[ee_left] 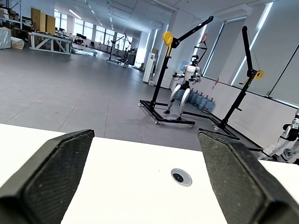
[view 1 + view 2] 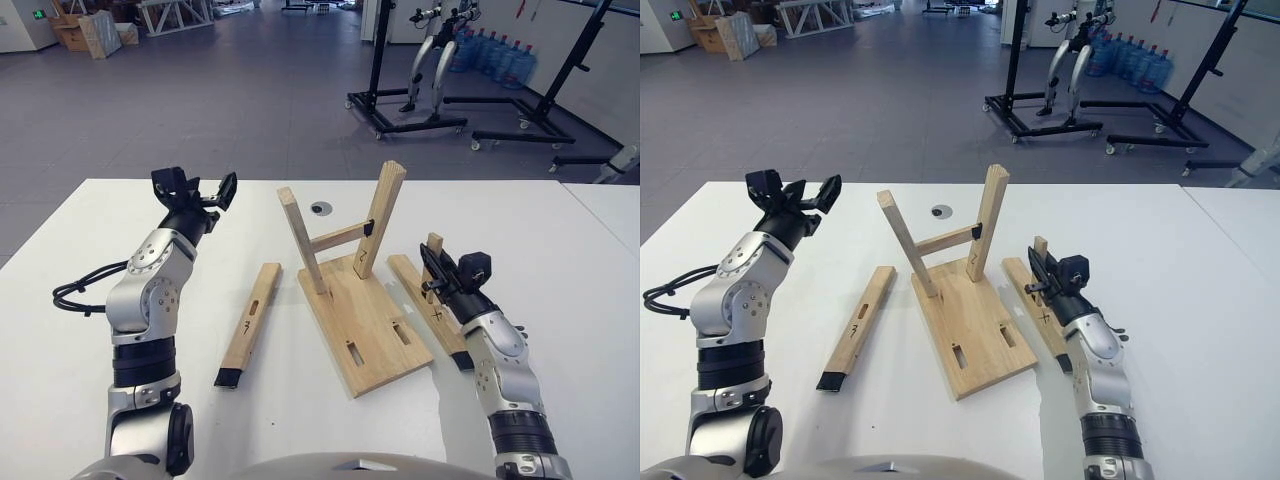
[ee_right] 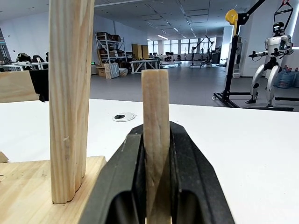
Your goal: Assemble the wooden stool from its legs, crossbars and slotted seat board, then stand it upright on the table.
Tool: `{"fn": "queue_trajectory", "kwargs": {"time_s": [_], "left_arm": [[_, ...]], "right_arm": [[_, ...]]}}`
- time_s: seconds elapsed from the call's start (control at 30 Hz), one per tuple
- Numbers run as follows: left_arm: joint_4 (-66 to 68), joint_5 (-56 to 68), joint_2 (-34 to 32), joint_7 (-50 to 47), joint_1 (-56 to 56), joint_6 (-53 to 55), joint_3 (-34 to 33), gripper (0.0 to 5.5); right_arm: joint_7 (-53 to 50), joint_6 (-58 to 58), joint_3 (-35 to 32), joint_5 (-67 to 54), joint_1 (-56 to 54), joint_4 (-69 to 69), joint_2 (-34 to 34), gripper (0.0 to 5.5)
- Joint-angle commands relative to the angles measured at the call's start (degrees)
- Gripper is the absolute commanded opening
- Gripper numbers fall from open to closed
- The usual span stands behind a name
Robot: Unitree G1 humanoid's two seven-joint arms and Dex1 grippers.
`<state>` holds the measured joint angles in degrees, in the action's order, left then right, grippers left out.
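Right gripper [image 2: 433, 265] clamped on a short pale wooden bar [image 3: 156, 116]. The flat slotted wooden seat board [image 2: 365, 320] with two upright legs [image 2: 381, 215] sits just beside those jaws. Left gripper [image 2: 203, 190] spread wide above the white table [image 2: 80, 400].

A handwritten mark like a 2 stands low on the right upright leg [image 2: 380, 220]. The left loose leg [image 2: 250, 322] and the right loose leg [image 2: 1043, 318] carry small pencil scrawls, unreadable.
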<state>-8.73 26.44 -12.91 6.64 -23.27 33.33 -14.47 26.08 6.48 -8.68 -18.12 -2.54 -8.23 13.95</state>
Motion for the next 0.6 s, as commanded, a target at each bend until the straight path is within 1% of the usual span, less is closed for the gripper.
{"fn": "queue_trajectory", "kwargs": {"time_s": [0.03, 0.17, 0.2, 0.37, 0.57, 0.6], "left_arm": [[-0.6, -0.3, 0.0, -0.4, 0.2, 0.1, -0.1, 4.07], [-0.6, -0.3, -0.1, -0.3, 0.2, 0.1, -0.1, 4.07], [-0.7, -0.2, -0.1, -0.3, 0.3, 0.2, -0.1, 4.07], [-0.7, -0.3, -0.2, -0.1, 0.2, 0.3, 0.0, 4.07], [-0.7, -0.3, -0.2, -0.2, 0.2, 0.3, 0.0, 4.07], [-0.8, -0.3, -0.2, -0.2, 0.2, 0.3, 0.0, 4.07]], "right_arm": [[0.9, -2.7, 0.5, -0.2, 1.0, -1.2, 0.1, 0.39], [1.1, -3.9, 0.6, -0.8, 1.3, -1.2, 0.1, 0.39], [1.1, -4.1, 0.6, -0.9, 1.4, -1.2, 0.1, 0.76], [1.4, -4.9, 0.4, -1.2, 1.5, -0.6, 0.1, 1.54], [1.6, -4.5, -0.5, -1.2, 1.1, 0.5, 0.8, 2.71], [1.7, -4.7, -0.6, -1.3, 0.9, 0.7, 1.0, 2.71]]}}
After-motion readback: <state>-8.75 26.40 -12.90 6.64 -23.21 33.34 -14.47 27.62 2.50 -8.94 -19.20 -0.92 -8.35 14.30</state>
